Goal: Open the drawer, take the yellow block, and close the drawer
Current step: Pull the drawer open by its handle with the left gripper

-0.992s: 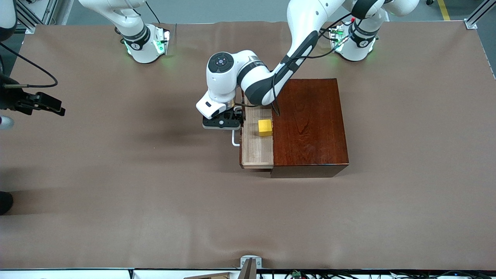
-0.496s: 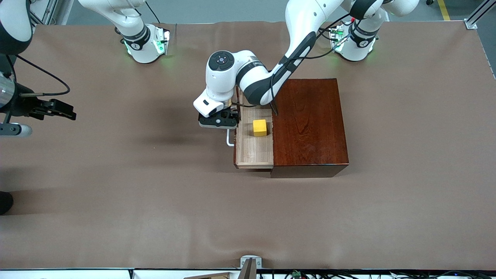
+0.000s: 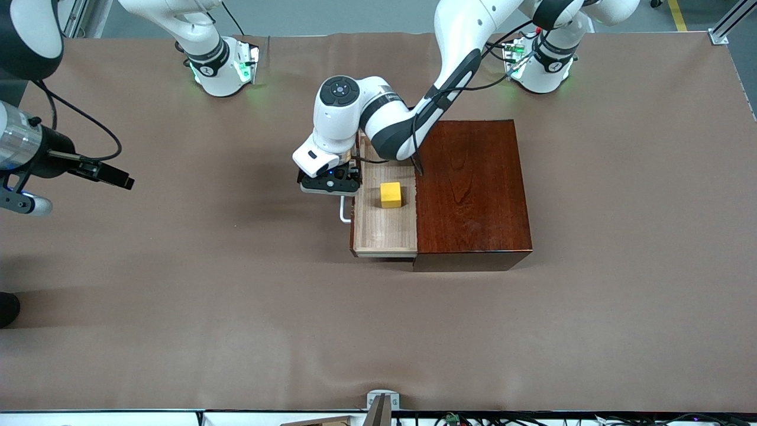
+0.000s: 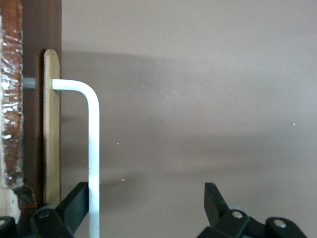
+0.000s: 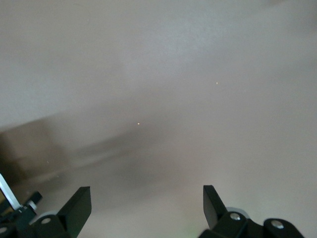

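while the drawer (image 3: 384, 222) stands pulled out of the wooden box (image 3: 470, 189) mid-table, the yellow block (image 3: 390, 194) sits in it. left gripper (image 3: 329, 183) spread, one finger (image 4: 74, 203) against the handle (image 4: 93, 148). right gripper (image 5: 143, 208) spread over the table's right-arm edge (image 3: 35, 248).

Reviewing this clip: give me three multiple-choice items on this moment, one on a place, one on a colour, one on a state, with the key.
1. Where is the yellow block?
A. on the box top
B. in the drawer
C. on the table

2. What colour is the drawer's handle?
A. white
B. black
C. red

3. How does the left gripper stand?
A. shut on the block
B. shut on nothing
C. open, one finger against the handle

Key: 1 B, it sits on the pulled-out tray; 2 A, the bar shows white; 3 C, the left wrist view shows wide jaws.
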Robot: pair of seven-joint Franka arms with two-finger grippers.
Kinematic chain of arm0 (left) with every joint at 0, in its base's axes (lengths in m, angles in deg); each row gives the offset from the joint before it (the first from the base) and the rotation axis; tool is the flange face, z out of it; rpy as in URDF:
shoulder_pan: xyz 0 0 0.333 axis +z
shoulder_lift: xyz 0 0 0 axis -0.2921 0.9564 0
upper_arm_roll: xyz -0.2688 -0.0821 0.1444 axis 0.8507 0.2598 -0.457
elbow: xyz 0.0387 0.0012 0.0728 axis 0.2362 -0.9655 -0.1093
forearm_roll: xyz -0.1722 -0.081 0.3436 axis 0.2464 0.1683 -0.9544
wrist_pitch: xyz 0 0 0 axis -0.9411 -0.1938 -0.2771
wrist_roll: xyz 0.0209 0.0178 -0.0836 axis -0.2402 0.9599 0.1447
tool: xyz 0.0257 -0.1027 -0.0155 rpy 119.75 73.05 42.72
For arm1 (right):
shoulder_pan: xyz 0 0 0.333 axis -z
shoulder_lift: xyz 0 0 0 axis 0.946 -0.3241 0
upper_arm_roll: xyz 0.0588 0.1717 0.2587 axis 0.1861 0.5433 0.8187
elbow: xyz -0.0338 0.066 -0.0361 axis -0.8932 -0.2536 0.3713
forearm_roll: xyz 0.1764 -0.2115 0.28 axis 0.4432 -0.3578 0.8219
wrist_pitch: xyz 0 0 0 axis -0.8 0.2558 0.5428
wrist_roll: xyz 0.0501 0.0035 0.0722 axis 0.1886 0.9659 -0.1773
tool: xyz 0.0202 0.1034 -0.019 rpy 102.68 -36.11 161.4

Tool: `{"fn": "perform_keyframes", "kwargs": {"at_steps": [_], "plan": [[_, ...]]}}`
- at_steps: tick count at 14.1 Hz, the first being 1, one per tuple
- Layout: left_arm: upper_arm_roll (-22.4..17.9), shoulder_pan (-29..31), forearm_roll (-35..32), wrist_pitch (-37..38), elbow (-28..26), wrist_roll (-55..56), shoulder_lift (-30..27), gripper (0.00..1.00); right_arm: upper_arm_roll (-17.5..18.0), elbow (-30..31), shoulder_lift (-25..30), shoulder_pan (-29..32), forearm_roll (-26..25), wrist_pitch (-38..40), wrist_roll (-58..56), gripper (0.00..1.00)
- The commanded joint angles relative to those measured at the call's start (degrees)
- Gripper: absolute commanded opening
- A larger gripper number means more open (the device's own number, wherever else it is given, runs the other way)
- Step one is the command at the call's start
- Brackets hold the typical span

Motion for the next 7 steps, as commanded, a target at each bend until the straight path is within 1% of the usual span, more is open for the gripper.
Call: {"fn": "perform_keyframes", "kwargs": {"at_steps": [1, 4, 7], "plan": [[0.8, -2.02, 3.44, -7.93, 2.37, 1.06, 2.84, 1.0, -0.2, -0.75, -0.65, -0.85, 0.71, 0.7, 6.64, 1.0], [0.71, -2.37, 3.52, -8.82, 2.29, 1.41, 3.11, 1.0, -0.2, -0.66, -0.74, -2.78, 0.53, 0.87, 13.22, 1.0], [0.8, -2.46, 3.61, -8.82, 2.29, 1.59, 3.2, 1.0, -0.11, -0.75, -1.35, -4.8, 0.89, 0.79, 26.22, 1.0]]}}
